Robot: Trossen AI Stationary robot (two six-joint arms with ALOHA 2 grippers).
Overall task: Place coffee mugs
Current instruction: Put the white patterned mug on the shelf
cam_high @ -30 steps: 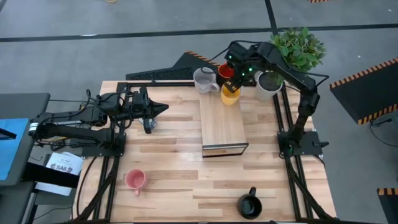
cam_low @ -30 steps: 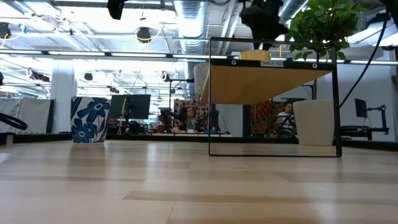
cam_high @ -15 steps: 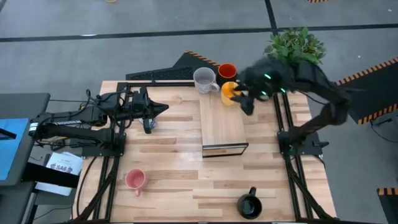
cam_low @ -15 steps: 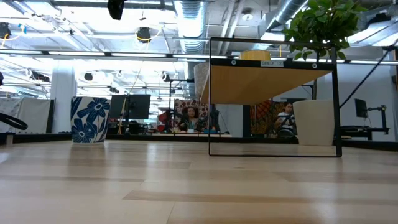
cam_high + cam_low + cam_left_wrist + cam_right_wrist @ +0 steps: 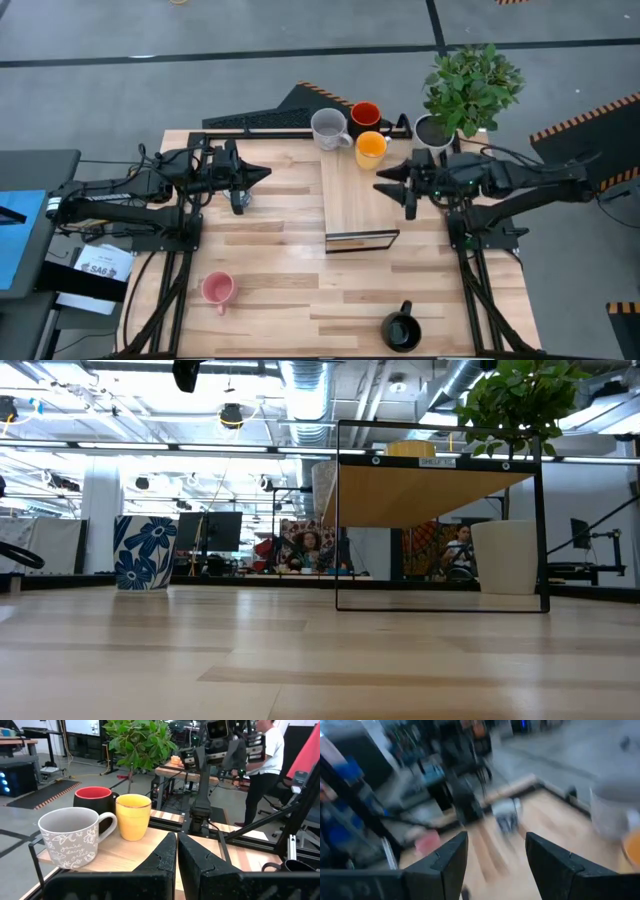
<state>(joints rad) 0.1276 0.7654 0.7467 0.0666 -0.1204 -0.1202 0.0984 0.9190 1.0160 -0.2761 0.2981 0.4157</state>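
High view: three coffee mugs standing together at the far end of the raised wooden shelf (image 5: pixel 357 200) — pale grey mug (image 5: pixel 328 128) on the left, red-orange mug (image 5: pixel 365 114) behind, yellow-orange mug (image 5: pixel 370 149) in front, the last two touching or nearly so. Right hand (image 5: pixel 391 183) hovering beside the shelf's right edge, just short of the yellow-orange mug, fingers spread and empty. Left hand (image 5: pixel 262 175) resting over the tabletop (image 5: pixel 270 260) to the left of the shelf, fingers drawn together, gripping nothing. Pink mug (image 5: pixel 217 289) alone near the front left of the tabletop; glossy black mug (image 5: pixel 402 330) at the front edge, right of centre. White pot with green plant (image 5: pixel 470 85) at the far right corner.

Low view: shelf seen side-on as a thin metal frame under a wooden top, plant leaves above it. Blue-flowered white mug (image 5: pixel 145 552) standing far to the left. People visible in the room behind.

Left wrist view: closed dark fingers (image 5: pixel 165 851) pointing toward the shelf; grey, red-orange and yellow-orange mugs in a cluster there. A person standing in the background.

Right wrist view: heavily blurred; two fingers (image 5: pixel 447 857) apart, the pink mug a faint smear beyond the left one.
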